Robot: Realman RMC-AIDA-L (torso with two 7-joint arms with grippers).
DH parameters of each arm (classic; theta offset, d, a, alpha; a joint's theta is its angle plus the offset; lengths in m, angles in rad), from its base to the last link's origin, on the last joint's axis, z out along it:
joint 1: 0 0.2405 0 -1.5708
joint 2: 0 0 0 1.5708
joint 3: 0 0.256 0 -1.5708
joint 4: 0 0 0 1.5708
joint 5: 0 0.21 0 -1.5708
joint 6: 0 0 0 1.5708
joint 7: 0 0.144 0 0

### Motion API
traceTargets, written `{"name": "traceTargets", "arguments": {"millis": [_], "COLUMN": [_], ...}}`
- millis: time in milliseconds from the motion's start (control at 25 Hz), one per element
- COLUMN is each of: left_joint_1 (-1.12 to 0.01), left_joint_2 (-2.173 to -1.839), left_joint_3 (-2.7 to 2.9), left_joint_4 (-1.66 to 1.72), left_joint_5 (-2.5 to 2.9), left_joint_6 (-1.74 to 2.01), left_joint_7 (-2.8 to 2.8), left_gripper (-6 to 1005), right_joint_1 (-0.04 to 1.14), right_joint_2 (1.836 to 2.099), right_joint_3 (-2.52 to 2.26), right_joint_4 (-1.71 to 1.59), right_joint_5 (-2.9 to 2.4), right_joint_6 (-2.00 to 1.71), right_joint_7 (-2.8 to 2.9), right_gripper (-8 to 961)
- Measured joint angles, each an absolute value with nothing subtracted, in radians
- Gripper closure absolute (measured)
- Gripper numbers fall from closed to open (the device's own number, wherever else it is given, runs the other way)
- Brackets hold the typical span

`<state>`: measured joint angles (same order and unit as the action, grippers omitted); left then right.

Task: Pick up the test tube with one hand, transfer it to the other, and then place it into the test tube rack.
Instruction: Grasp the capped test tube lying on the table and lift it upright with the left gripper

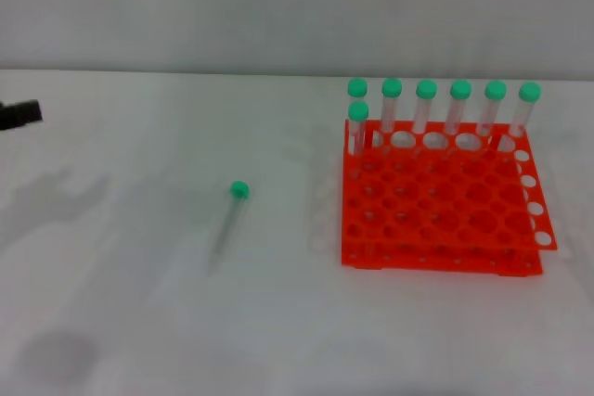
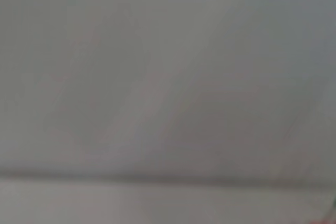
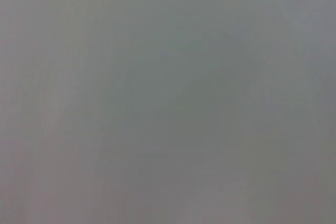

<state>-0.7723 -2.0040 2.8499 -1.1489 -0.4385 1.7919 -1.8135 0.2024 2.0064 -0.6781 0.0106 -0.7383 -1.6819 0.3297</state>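
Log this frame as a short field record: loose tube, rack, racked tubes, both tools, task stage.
loose test tube: lying flat on the white table, left of the rack, cap toward the far side
test tube rack: orange-red, on the table at right
racked tubes: seven green-capped, upright, six along the back row
left tool: black part at the left edge, away from the tube
right tool: not in view
stage: pickup not yet begun

No text, label, brand, number or sign can be read in any view. The test tube rack (image 1: 436, 201) at 3 o'clock on the bench (image 1: 139, 322) shows plain orange-red faces, and the green caps of its standing tubes (image 1: 444, 90) carry no legible marking. The test tube (image 1: 229, 223) lying near the centre is likewise unmarked. Both wrist views show only a blank grey surface.
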Motion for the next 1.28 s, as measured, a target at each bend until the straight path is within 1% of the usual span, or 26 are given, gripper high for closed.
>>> {"name": "traceTargets", "arguments": {"millis": [280,640,920,1280], "left_joint_1": [-0.99,-1.173,-1.228,-1.308], "left_joint_2": [-2.007,-2.036,-2.038,-2.03], "left_joint_3": [2.849,2.85,2.85,2.85], "left_joint_4": [-1.211,-1.123,-0.893,-0.65], "left_joint_5": [0.01,0.285,0.392,0.615], "left_joint_6": [1.798,1.731,1.608,1.423], "left_joint_7": [-1.851,-1.933,-2.083,-2.306], "left_gripper": [302,302,303,319], "right_joint_1": [0.2,0.205,0.209,0.209], "right_joint_2": [2.005,2.006,2.006,2.006], "right_joint_3": [-0.676,-0.676,-0.677,-0.676], "right_joint_4": [0.01,-0.016,-0.018,-0.045], "right_joint_5": [-0.736,-0.736,-0.736,-0.736], "right_joint_6": [-1.677,-1.69,-1.692,-1.683], "right_joint_7": [0.325,0.327,0.324,0.324], "right_gripper": [96,101,105,110]}}
